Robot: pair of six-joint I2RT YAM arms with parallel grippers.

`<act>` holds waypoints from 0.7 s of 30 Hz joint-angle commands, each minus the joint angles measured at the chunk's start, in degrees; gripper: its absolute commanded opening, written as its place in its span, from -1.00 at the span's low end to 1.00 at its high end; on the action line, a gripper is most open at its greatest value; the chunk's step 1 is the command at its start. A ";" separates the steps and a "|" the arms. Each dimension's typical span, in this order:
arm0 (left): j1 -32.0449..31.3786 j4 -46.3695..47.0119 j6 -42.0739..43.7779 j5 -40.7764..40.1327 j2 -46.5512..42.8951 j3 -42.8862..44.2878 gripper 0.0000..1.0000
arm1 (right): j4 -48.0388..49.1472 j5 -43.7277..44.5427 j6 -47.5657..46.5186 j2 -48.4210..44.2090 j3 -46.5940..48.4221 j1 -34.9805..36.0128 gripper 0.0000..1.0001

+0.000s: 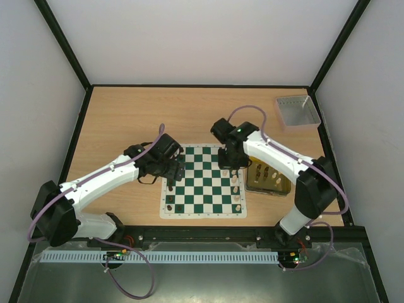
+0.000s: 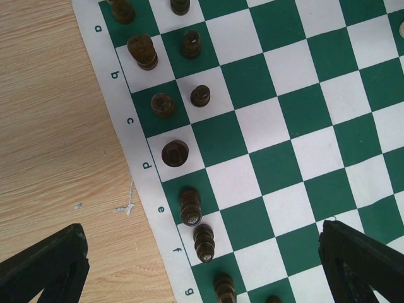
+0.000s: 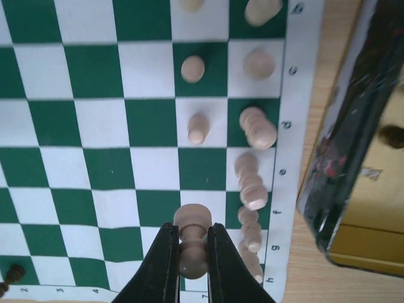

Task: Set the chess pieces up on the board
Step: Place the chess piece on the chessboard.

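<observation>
Right hand (image 3: 191, 238) is pinching a cream pawn (image 3: 192, 216) at bottom centre; I'm guessing it is risking toppling the cream pieces (image 3: 251, 189) crowding just right.

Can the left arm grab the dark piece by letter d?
Probably yes: the left end effector hangs open close above, and the dark piece stands alone with nothing covering it.
</observation>
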 commanded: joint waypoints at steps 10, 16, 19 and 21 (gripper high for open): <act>-0.29 -0.32 0.34 -0.61 0.47 -0.49 0.98 | 4.84 -1.92 1.56 3.84 -8.26 4.54 -0.95; -0.28 -0.23 0.34 -0.52 0.73 -0.49 0.98 | 7.78 -2.44 1.19 6.06 -9.43 4.53 -0.95; -0.28 -0.23 0.34 -0.52 0.74 -0.49 0.98 | 8.96 -2.51 1.06 7.02 -9.46 4.47 -0.95; -0.28 -0.23 0.34 -0.52 0.76 -0.49 0.98 | 9.40 -2.64 0.81 7.86 -9.35 4.53 -0.95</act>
